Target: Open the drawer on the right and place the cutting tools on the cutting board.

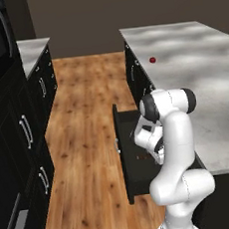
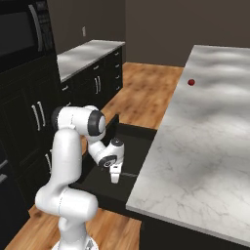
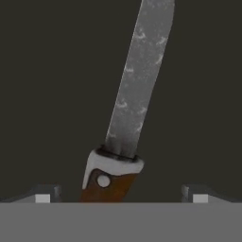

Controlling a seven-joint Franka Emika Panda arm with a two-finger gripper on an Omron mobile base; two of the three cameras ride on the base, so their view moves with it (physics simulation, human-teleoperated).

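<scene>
Drawer (image 2: 128, 161) stood open; gripper (image 3: 121, 194) hung inside it, jaws wide, straddling the knife (image 3: 124, 142) handle. Best to drop straight, centre on the handle, then close.

Arm (image 1: 177, 145) was glossy white, built of fat rounded tubular links with bulbous elbows. Dark grey/black caps and bands sat at the joints. The wrist section was white with a dark ring, ending in a white hand block. Gripper (image 3: 121, 196): two small dark fingertips (image 3: 47, 194) with pale grey square pads. No cables or markings visible.
</scene>
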